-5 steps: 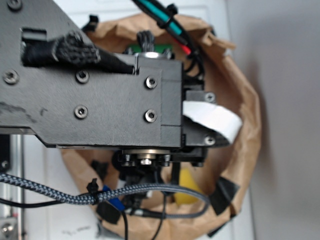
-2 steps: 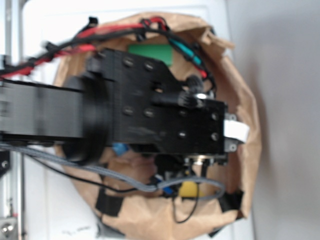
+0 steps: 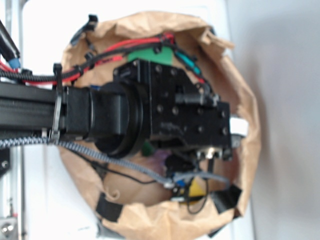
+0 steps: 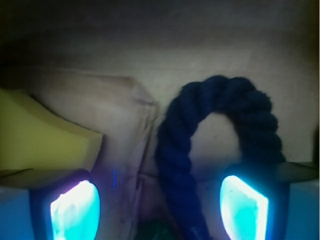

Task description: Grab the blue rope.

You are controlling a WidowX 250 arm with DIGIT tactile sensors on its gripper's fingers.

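Here the tool (image 4: 160,205) is sitting spread apart, its two glowing cyan fingertips (image 4: 75,210) showing at the bottom corners of the wrist view with nothing clamped between them. The blue rope (image 4: 220,107) is lying on the brown paper (image 4: 125,125), arching in a dark navy loop; its left strand is running down between the fingertips while the right strand is disappearing behind the right one. A yellow block (image 4: 40,135) is sitting at the left. In the exterior view the black arm (image 3: 150,115) is hanging over a brown paper bag (image 3: 245,150), hiding the rope.
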